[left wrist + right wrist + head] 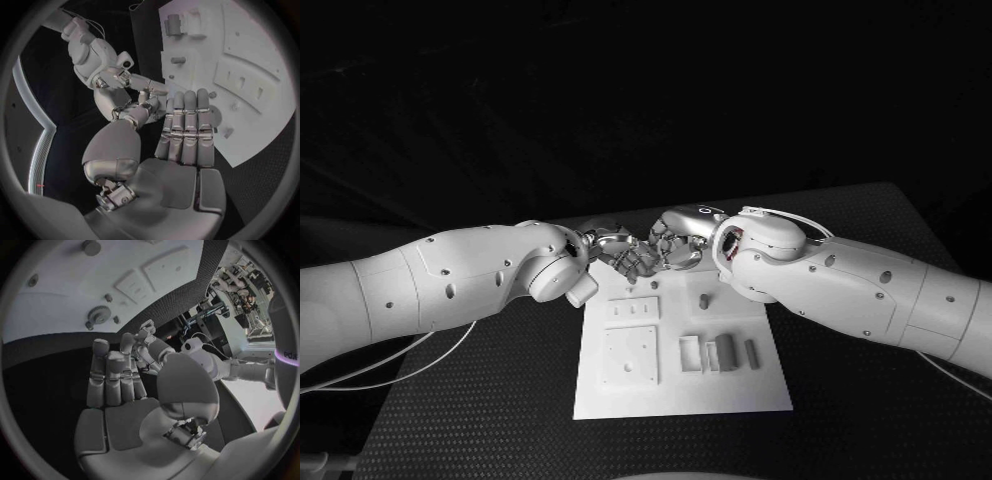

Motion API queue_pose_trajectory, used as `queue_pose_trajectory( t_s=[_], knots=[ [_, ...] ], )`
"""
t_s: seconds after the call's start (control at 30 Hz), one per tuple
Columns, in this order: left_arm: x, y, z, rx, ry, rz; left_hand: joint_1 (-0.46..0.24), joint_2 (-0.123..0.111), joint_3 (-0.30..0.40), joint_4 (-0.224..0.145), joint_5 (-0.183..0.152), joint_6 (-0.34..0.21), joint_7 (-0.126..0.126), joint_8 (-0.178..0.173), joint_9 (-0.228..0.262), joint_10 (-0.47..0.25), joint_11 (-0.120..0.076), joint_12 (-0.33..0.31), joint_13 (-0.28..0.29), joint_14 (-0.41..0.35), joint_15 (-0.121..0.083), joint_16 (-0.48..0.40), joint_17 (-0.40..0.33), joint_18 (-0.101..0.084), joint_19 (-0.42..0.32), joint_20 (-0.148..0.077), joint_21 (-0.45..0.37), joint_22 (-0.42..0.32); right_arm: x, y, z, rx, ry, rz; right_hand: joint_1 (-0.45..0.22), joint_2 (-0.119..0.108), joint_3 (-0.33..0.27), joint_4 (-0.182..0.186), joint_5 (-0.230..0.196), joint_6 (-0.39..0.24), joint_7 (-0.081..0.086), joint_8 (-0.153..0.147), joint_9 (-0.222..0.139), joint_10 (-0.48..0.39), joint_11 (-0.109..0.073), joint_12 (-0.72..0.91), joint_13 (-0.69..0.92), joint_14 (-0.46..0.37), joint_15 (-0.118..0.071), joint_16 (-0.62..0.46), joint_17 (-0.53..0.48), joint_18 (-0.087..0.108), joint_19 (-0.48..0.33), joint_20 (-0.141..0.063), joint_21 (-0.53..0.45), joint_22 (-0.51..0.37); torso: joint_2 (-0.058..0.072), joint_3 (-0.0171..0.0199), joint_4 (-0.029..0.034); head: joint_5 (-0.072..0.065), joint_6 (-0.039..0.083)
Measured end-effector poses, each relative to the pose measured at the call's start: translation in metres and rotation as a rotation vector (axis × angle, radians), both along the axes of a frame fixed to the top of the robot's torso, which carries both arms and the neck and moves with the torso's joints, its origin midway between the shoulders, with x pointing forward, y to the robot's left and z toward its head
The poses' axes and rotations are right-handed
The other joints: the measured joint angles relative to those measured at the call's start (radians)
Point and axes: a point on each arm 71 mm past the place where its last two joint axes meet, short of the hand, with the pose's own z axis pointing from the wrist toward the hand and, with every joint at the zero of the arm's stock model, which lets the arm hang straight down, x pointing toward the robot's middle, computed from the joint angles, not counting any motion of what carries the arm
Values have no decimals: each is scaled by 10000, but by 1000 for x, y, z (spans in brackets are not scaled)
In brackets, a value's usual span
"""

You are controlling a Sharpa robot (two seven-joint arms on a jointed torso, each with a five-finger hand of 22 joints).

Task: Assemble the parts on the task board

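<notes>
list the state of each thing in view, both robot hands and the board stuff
left robot hand: mostly closed, still closing, fingers side by side, holding nothing, over the board's far edge
right robot hand: mostly closed, most likely holding a small part, close to the left one
task board: flat on the black table
gear: lying flat on the board
peg: standing upright in the board

table (pixel 473 400): black, textured (mesh-like) | backdrop: dark | room beyond: lit

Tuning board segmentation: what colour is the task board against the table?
White task board on a black table; clearest in the head view.
</notes>
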Motion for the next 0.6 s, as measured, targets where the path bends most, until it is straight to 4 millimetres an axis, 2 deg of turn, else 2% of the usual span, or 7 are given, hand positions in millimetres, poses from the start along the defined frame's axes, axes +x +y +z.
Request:
queue_pose_trajectory(
  t_s=[0.17,0.6],
  knots=[
    [0,0,0,-74,102,32,-1,-1,59,50,91,-36,36,0,18,-48,48,-62,11,-2,2,-56,3,0,-35,35,0,29,0,1,0,-2,1,4,-27,-27,-11,-11,21,0,1,-4,122,0,0,-39,9,-31,-23,0,-1,13,-1,1,0,0,-1,3,-1,3,5],
    [-1,1,-4,-388,548,285,6,-5,295,-44,91,-72,72,-41,27,-82,84,-68,47,-4,5,-115,45,-3,-89,89,-40,89,0,1,-2,5,45,-5,-79,-80,-13,-12,21,28,31,42,125,-1,1,-39,20,-32,-21,0,-2,13,-2,2,0,0,-1,16,-3,-8,7]
  ],
)
